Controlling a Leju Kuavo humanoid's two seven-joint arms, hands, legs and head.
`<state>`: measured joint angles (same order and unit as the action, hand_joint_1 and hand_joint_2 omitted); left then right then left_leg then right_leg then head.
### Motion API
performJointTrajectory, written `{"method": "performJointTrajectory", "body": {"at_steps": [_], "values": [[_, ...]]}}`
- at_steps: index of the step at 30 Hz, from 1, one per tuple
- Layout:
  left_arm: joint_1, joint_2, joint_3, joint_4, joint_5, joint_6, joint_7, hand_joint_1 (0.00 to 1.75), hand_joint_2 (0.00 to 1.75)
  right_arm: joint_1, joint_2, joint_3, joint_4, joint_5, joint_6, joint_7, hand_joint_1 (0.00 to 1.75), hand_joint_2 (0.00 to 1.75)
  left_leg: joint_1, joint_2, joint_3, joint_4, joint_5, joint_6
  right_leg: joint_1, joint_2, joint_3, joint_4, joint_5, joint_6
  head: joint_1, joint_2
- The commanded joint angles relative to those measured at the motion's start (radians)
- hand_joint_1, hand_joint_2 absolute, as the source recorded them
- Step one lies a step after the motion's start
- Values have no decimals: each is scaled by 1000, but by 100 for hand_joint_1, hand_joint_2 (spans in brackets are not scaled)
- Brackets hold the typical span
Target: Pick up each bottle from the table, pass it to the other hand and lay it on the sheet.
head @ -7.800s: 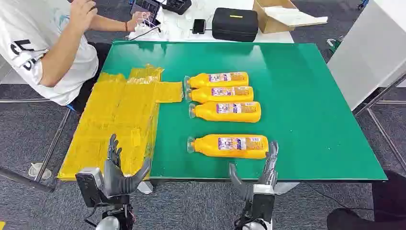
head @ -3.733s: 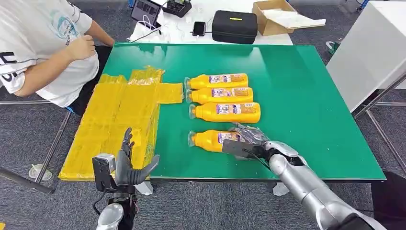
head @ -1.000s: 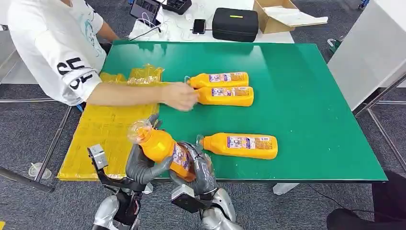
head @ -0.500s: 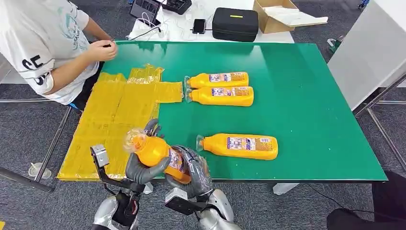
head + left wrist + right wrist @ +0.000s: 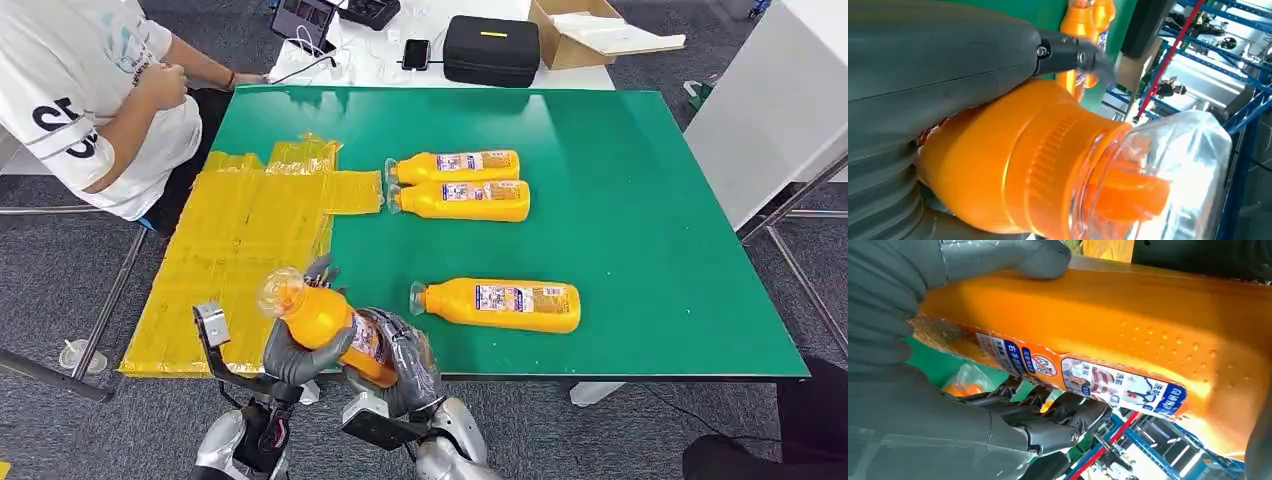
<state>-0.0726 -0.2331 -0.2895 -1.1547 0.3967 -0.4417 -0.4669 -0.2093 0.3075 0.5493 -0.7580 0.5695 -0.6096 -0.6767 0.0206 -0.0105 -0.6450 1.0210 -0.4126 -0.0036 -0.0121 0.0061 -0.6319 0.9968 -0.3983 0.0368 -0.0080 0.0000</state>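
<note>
Both hands grip one orange bottle [image 5: 330, 322] in the air over the table's near edge, its clear cap tilted up and to the left. My left hand [image 5: 296, 352] wraps the neck end and my right hand [image 5: 405, 365] wraps the base end. The left wrist view has the orange bottle [image 5: 1048, 165] close up with its clear cap. In the right wrist view the labelled bottle [image 5: 1128, 345] lies across my right hand [image 5: 923, 365]. The yellow sheet [image 5: 250, 240] covers the table's left side. Another bottle [image 5: 495, 304] lies near the front edge, and two bottles [image 5: 458, 183] lie side by side farther back.
The green table [image 5: 640, 220] has open room on its right half. A person in a white shirt [image 5: 80, 90] sits at the far left corner, hands off the table. A black case [image 5: 490, 50], a cardboard box [image 5: 590, 30] and small devices sit on the white desk behind.
My right hand picked the front bottle off the table and brought it to my left hand. The person moved a bottle to the front and pulled back. Both hands have since moved slightly.
</note>
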Motion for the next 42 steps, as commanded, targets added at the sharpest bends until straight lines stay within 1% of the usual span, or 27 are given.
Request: {"method": "performJointTrajectory", "body": {"at_steps": [1, 2, 5, 6, 8, 10, 11, 12, 14, 15, 16, 17, 18, 19, 20, 21, 22, 23, 25, 28, 30, 31, 32, 36, 37, 40, 42], "values": [[-53, 1, -52, 52, 6, -23, 4, 175, 175, -17, 17, 64, 92, 10, 25, -5, 175, 175, 0, -1, 3, 0, -1, 1, 0, -2, 4, 0, -1, -1, 0, 0], [-53, 1, -52, 52, 6, -23, 4, 175, 175, -17, 17, 64, 92, 10, 25, -5, 175, 175, 0, -1, 5, 0, -2, 1, 1, -2, 6, 0, -2, -2, 0, 0], [-49, -3, -45, 46, 15, -24, 4, 175, 175, -14, 18, 60, 87, 4, 30, -7, 175, 175, 0, -1, 2, -1, 0, 1, 0, -1, 2, 0, -1, -1, 0, 0], [-48, -3, -44, 44, 15, -24, 4, 175, 175, -14, 18, 59, 86, 1, 33, -8, 175, 175, 0, 0, 4, -1, -1, 1, 1, -2, 5, -1, -2, -1, 0, 0], [-44, -7, -39, 33, 22, -24, 4, 175, 175, -12, 18, 54, 78, -6, 38, -9, 175, 175, 0, -1, 2, 0, -1, 1, 0, -1, 2, 0, -1, -1, 0, 0], [-44, -9, -35, 26, 23, -19, 5, 175, 175, -12, 19, 49, 73, -13, 43, -8, 175, 175, 0, -1, 7, 0, -2, 2, 1, -2, 7, -1, -3, -2, 0, 0], [-44, -10, -34, 25, 23, -17, 5, 175, 175, -13, 19, 48, 71, -15, 45, -7, 175, 175, 0, -1, 2, 0, -1, 1, 0, -2, 3, 0, -1, -1, 0, 0], [-44, -11, -32, 24, 22, -11, 6, 175, 175, -13, 18, 48, 69, -13, 45, -6, 175, 175, 0, 0, 4, 0, -1, 1, 1, -2, 5, 0, -2, -1, 0, 0], [-44, -12, -28, 20, 19, 1, 7, 175, 175, -13, 19, 45, 66, -14, 44, -4, 175, 175, 0, -1, 2, 0, -1, 1, 0, -2, 2, 0, -1, -1, 0, 0], [-44, -12, -27, 20, 19, 2, 7, 175, 175, -13, 19, 44, 65, -14, 43, -5, 175, 175, 0, 0, 8, 0, -3, 2, 1, -2, 8, 0, -3, -2, 0, 0], [-44, -12, -25, 18, 19, 5, 7, 175, 175, -13, 19, 42, 61, -17, 42, -5, 175, 175, 0, -1, 3, 0, -1, 1, 1, -2, 3, 0, -1, -1, 0, 0], [-45, -12, -23, 17, 19, 7, 6, 175, 175, -13, 20, 38, 58, -18, 36, -4, 175, 175, 0, -1, 2, 0, -1, 1, 0, -1, 2, 0, -1, -1, 0, 0], [-44, -12, -20, 14, 19, 11, 6, 175, 175, -12, 21, 33, 52, -22, 30, -4, 171, 175, 0, 0, 4, 0, -2, 1, 1, -2, 5, 0, -2, -1, 0, 0], [-43, -13, -17, 9, 19, 14, 6, 175, 175, -11, 22, 27, 44, -26, 21, -2, 26, 175, 0, 0, 3, 0, -1, 1, 0, -2, 3, 0, -1, -1, 0, 0], [-43, -12, -14, 3, 19, 17, 6, 175, 175, -9, 23, 18, 34, -28, 3, -1, 0, 175, 0, -1, 2, 0, 0, 1, 0, -2, 2, 0, -1, -1, 0, 0], [-41, -12, -9, -6, 19, 21, 6, 175, 175, -6, 26, 4, 18, -42, -5, 1, 0, 175, 0, 0, 3, 0, -1, 1, 0, -2, 4, 0, -2, -1, 0, 0], [-39, -13, 3, -20, 23, 30, 1, 175, 175, -6, 25, -6, -1, -52, -5, 4, 0, 0, 0, 0, 2, 0, -1, 1, 1, -1, 2, 0, -1, -1, 0, 0], [-40, -12, 17, -37, 22, 45, 2, 175, 175, 1, 19, -15, -47, -65, 2, 8, 0, 0, 0, 0, 1, 0, 0, 1, 0, -1, 1, 0, -1, -1, 0, 0], [-51, -11, 41, -49, 22, 74, 4, 175, 175, 13, 6, -24, -128, -86, 26, 15, 0, 0, 0, 0, 5, 1, -2, 2, 0, -1, 6, 1, -3, -2, 0, 0], [-91, -3, 94, -47, 15, 131, -5, 175, 175, 38, -18, -32, -268, -124, 63, 26, 0, 0, 0, 0, 0, 1, -1, 1, 0, -1, 1, 1, -1, -1, 0, 0], [-114, 2, 132, -41, 2, 173, -20, 175, 175, 56, -31, -34, -332, -140, 79, 31, 0, 0, 0, 0, 4, 1, -2, 1, 1, -2, 5, 1, -2, -2, 0, 0], [-134, 5, 156, -24, -1, 191, -23, 175, 175, 69, -39, -32, -369, -151, 94, 30, 0, 0, 0, -1, 1, 0, 0, 1, 0, -2, 2, 1, -1, -1, 1, 0], [-154, 9, 177, -14, -26, 222, -43, 175, 175, 78, -46, -28, -401, -163, 108, 29, 0, 0, 0, -1, 2, 0, -1, 1, 1, -2, 3, 1, -1, -2, 0, 0], [-197, 9, 225, 31, -35, 260, -43, 175, 175, 96, -56, -9, -451, -176, 127, 26, 0, 0, 0, -1, 5, 0, -1, 1, 1, -3, 5, 0, -2, -2, 0, 0], [-201, 8, 231, 37, -42, 273, -49, 175, 175, 97, -57, -6, -453, -178, 128, 25, 0, 0, 0, -1, 1, 0, 1, 0, 1, -2, 1, 0, 0, -1, 0, 0], [-245, 16, 256, 79, -126, 386, -106, 175, 175, 104, -64, 21, -492, -184, 124, 3, 0, 0, 0, 0, 7, -1, -1, 1, 1, -2, 8, -1, -2, -2, 0, 0], [-279, 34, 264, 105, -194, 452, -148, 175, 175, 107, -69, 40, -524, -182, 123, 1, 0, 0, 0, -1, 2, 0, 1, 0, 1, -2, 3, 0, 0, -1, 0, 0]]}}
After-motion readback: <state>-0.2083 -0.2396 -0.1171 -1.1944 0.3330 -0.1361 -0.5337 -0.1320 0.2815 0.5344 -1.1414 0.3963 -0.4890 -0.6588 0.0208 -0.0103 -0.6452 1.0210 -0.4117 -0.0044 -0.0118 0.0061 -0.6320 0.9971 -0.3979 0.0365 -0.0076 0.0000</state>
